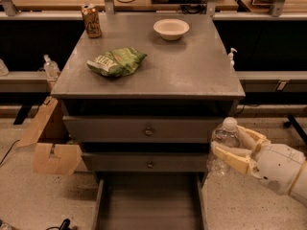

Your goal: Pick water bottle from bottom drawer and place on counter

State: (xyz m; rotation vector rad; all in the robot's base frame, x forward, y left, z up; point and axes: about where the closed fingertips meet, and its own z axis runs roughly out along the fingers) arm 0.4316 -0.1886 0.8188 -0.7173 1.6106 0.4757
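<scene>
My gripper (pixel 234 146) comes in from the lower right and is shut on the water bottle (pixel 221 145), a small clear crinkled bottle with a white cap, held upright. It hangs in the air to the right of the cabinet, level with the two upper drawers and below the counter (pixel 192 68). The bottom drawer (pixel 148 202) is pulled open below, and its flat grey floor shows nothing on it.
On the counter lie a green chip bag (pixel 116 62), a white bowl (pixel 171 28) and a tall printed can (pixel 91 20). Pump-top bottles (pixel 50 67) stand on side shelves. A cardboard box (pixel 50 147) sits on the floor at the left. A wooden workbench runs behind.
</scene>
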